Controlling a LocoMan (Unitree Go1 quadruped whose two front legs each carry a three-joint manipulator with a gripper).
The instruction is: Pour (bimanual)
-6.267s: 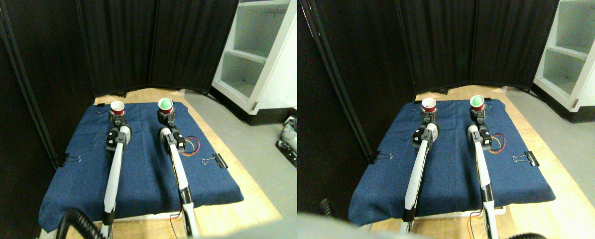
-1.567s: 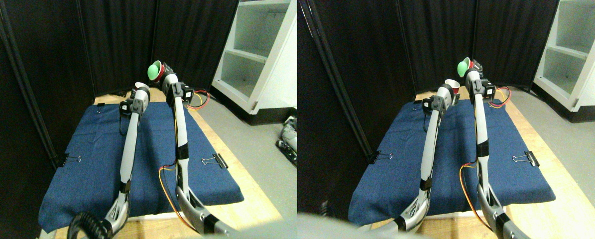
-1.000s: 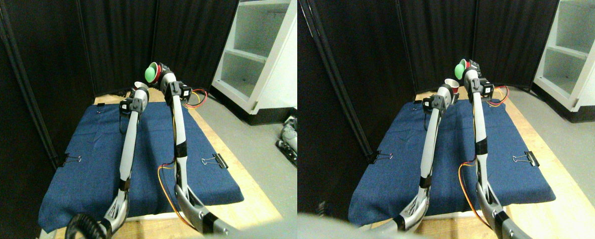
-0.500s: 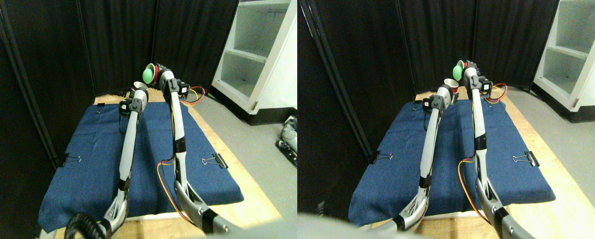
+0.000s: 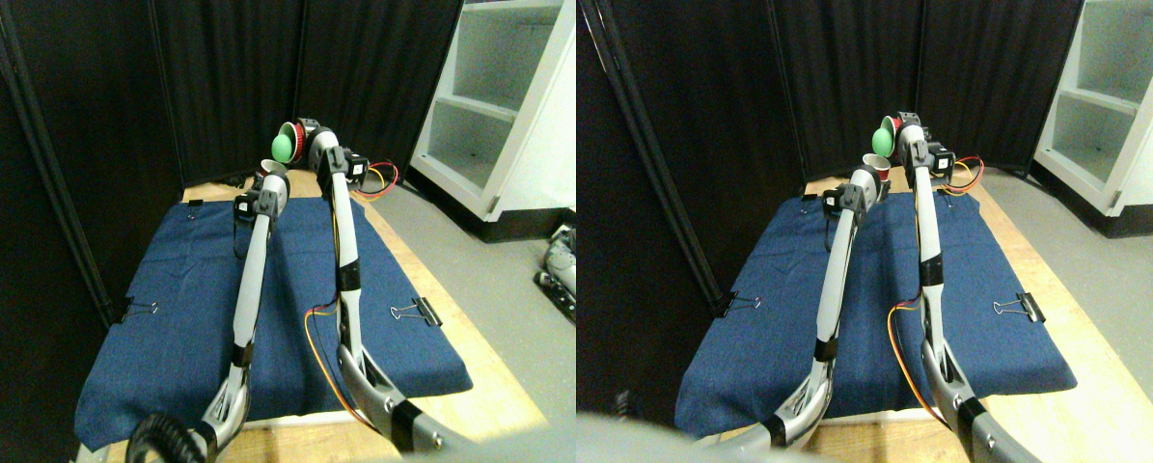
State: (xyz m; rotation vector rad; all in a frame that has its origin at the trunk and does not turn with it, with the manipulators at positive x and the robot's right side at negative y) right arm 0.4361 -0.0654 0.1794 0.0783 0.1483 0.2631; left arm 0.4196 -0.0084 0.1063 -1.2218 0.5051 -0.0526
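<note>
Both arms are raised above the blue cloth (image 5: 180, 318). My left gripper (image 5: 267, 185) is shut on a red cup with a white inside (image 5: 269, 169), held roughly upright. Just above and to its right, my right gripper (image 5: 310, 137) is shut on a second red cup (image 5: 296, 129). That cup is tipped on its side, mouth facing left and down toward the left cup. A green ball (image 5: 282, 146) sits at its mouth, directly over the left cup's rim. The jaws of both grippers are mostly hidden behind the cups and wrists.
The blue cloth lies on a wooden board (image 5: 480, 386), pinned with binder clips at the right (image 5: 420, 311) and left (image 5: 138, 309). Black curtains (image 5: 229, 77) close the back and left. A white shelf unit (image 5: 499, 106) stands at the right, on grey floor.
Since 6.3 s ago both cups were lifted off the cloth. In the last second the right cup has tipped further left, and the green ball has slid closer to the left cup.
</note>
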